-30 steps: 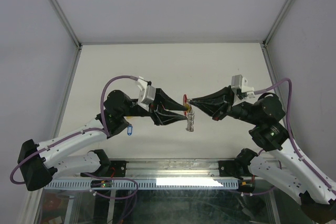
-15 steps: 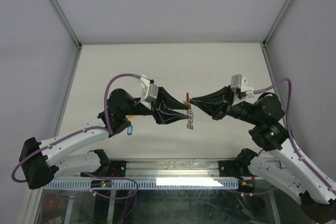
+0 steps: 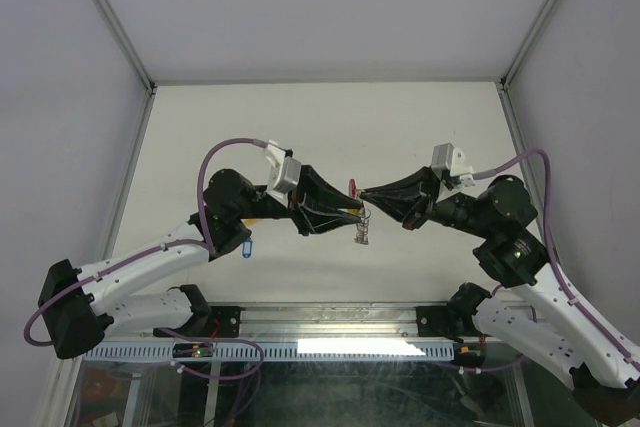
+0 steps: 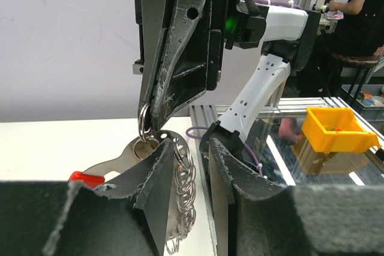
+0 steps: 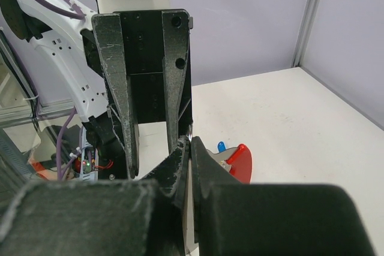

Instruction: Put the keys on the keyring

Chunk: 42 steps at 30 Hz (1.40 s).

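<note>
While your right gripper [image 4: 153, 125] pinches the keyring [image 4: 185, 191] tight by its top ring, it hangs above the counter [image 3: 300, 117] between the two arms, with the red crescent off to one side and the beaded chain dangling. Your left gripper [image 4: 198, 151] stands narrowly parted just beside the chain, with nothing visibly clamped. One blue-tagged key [image 3: 247, 247] lies on the counter beside the left arm.

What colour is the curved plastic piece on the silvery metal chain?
Red: the curved plastic crescent, clearest in the right wrist view.
</note>
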Each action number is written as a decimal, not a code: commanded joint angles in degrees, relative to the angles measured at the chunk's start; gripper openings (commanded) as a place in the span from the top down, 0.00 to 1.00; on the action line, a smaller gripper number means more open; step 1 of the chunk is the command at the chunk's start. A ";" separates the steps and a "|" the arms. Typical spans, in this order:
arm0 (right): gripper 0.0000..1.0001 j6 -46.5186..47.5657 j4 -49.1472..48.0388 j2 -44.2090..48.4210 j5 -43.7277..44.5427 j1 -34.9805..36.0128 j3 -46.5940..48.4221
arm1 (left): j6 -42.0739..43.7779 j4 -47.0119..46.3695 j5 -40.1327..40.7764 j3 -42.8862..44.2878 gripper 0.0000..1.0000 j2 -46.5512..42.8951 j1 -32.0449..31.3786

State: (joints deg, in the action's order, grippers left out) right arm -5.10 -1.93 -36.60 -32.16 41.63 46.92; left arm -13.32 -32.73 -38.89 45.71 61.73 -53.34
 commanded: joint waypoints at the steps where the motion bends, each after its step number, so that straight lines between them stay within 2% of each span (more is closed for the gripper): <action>1: 1.00 1.51 -1.50 0.43 1.38 0.08 1.42 | -1.00 -3.11 1.19 2.19 0.72 0.20 -0.62; 21: 1.00 0.82 -2.45 0.75 2.28 0.12 1.16 | 0.34 0.63 2.73 2.21 0.71 1.37 -0.67; 33: 1.00 0.80 -2.39 0.81 2.97 0.12 0.81 | 0.41 2.21 4.71 2.80 0.78 1.57 -0.62; 42: 1.00 0.80 -2.14 1.24 3.85 0.12 0.44 | 0.16 2.15 4.65 3.06 0.90 1.94 -0.64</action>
State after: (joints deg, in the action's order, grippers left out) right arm -4.40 -0.95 -36.25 -29.63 41.63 46.92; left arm -13.47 -29.52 -34.89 46.37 63.68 -53.32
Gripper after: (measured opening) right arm 0.009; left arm 0.129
